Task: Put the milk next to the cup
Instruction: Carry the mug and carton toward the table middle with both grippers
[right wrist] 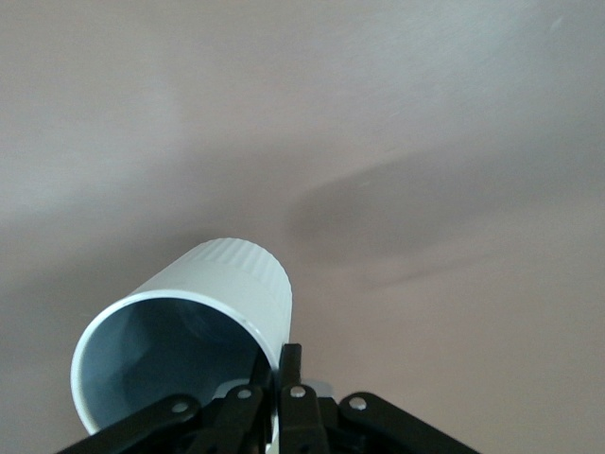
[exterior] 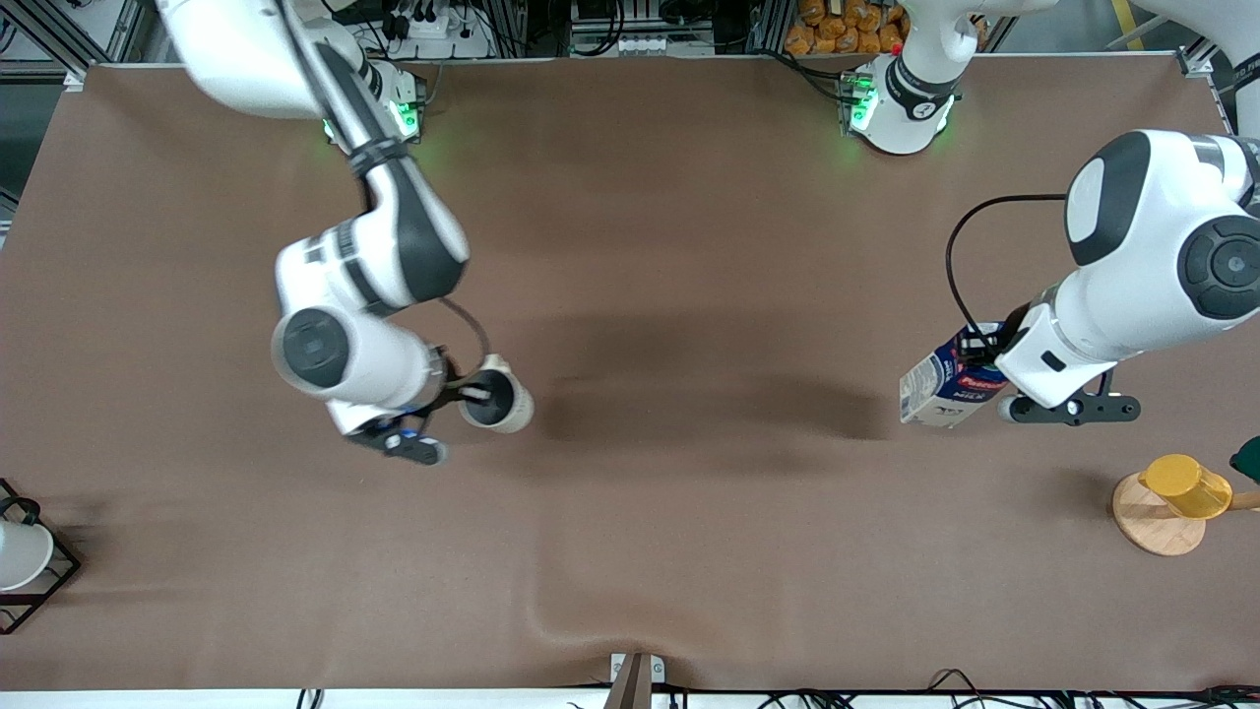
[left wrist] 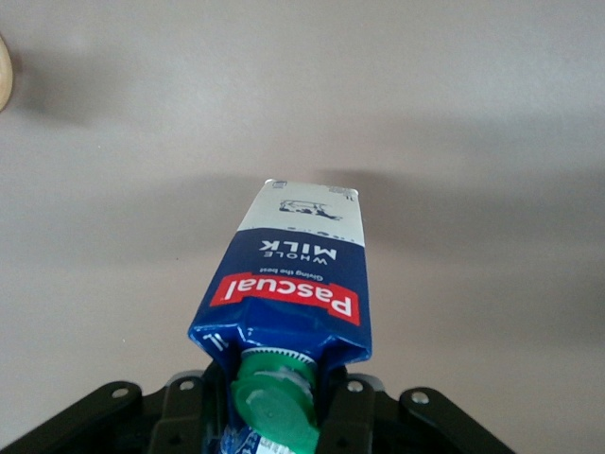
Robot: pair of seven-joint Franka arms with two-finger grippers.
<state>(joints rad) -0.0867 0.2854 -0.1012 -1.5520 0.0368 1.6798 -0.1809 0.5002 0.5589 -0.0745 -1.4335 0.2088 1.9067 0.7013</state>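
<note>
Left claw: the left gripper is closed on the top end of the milk carton, its 2 fingers pinching either side of the green cap, over the left arm's end of the table.
Milk carton: dark blue with a red label band and a white-grey end; it is tilted, with the cap end in the claw and the pale end pointing away from the claw toward the table. That end does not touch the table.
Right claw: the right gripper is clamped on the rim of the cup, with 1 finger at the rim, toward the right arm's end of the table.
Cup: off-white outside, grey inside, tipped so its open mouth faces the claw.
Milk and cup: well apart, with bare brown table between them.
Yellow cup: a yellow cup hangs on a wooden mug stand, nearer the front camera than the milk carton.
Wire rack: a black wire rack holding a white cup sits at the table edge at the right arm's end.
</note>
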